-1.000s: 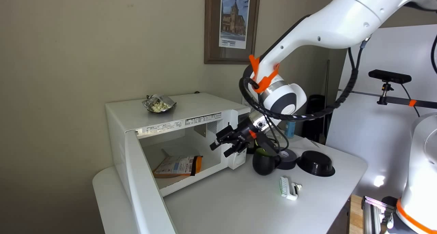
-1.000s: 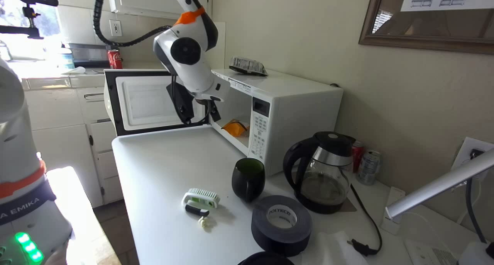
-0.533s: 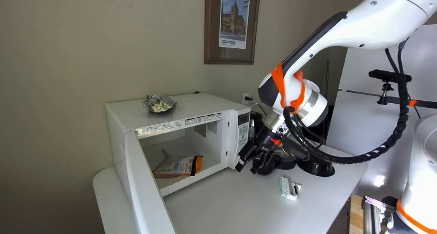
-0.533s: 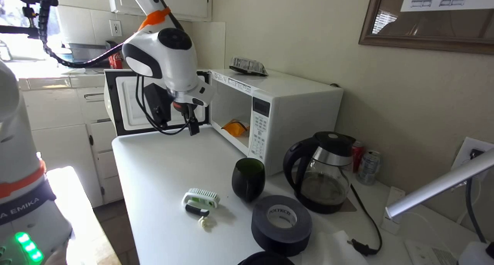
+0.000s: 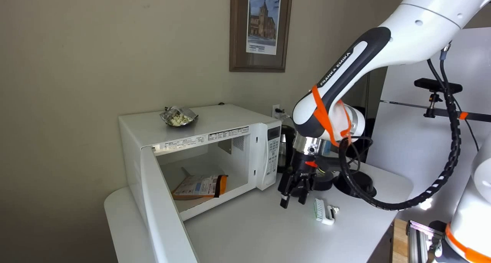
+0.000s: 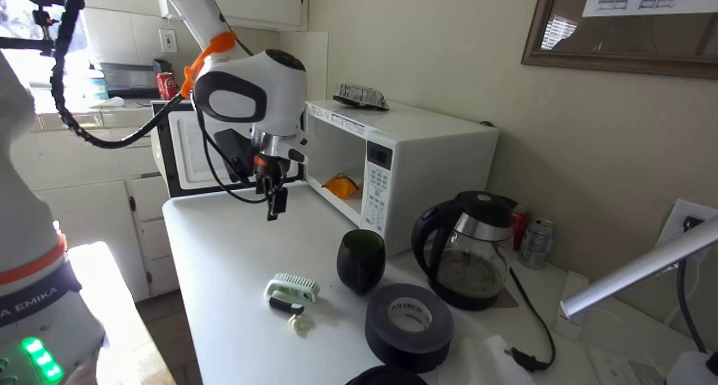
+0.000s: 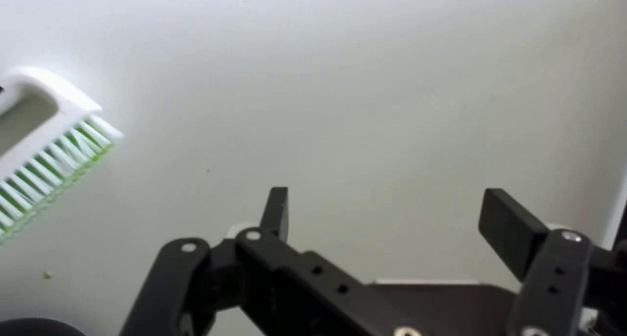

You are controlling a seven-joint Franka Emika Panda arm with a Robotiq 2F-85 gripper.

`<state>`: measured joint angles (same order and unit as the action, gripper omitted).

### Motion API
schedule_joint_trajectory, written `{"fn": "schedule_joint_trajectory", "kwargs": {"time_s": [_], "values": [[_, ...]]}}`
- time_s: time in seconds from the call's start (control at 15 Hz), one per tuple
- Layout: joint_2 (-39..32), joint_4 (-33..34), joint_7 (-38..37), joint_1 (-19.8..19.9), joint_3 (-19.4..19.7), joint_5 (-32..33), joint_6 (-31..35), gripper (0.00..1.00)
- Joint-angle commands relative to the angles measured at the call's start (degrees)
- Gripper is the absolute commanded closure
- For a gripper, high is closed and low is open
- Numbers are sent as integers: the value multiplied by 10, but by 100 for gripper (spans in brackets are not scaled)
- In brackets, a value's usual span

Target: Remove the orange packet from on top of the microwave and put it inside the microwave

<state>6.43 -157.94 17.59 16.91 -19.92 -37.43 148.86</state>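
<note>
The orange packet (image 5: 199,185) lies inside the microwave (image 5: 226,115), on its floor close to the front opening, with a printed white face up and an orange edge. In an exterior view only its orange end (image 6: 342,186) shows past the front frame of the microwave (image 6: 443,166). The microwave door (image 5: 163,213) stands wide open. My gripper (image 5: 294,201) is outside the microwave, above the table in front of the control panel, pointing down. It also shows in an exterior view (image 6: 275,212). In the wrist view the jaws (image 7: 384,204) are spread apart with nothing between them.
A foil dish of pale bits (image 5: 179,117) sits on the microwave top. A white-green brush (image 6: 291,289), a dark mug (image 6: 361,261), a tape roll (image 6: 381,323), a glass kettle (image 6: 471,267) and a black bowl (image 5: 355,182) stand on the table. The brush shows left in the wrist view (image 7: 49,145).
My gripper has moved back and away from the microwave opening, then lower and tilted to point down over the table. The orange packet has stayed in place inside.
</note>
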Motion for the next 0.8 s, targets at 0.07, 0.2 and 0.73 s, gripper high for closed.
{"fn": "schedule_joint_trajectory", "kwargs": {"time_s": [0.07, 0.2, 0.73], "values": [[81, 22, -164, 86, -32, 210, -199, 0], [96, 50, -227, 19, 50, 303, -289, 0], [111, 92, -269, -48, 122, 380, -378, 0]]}}
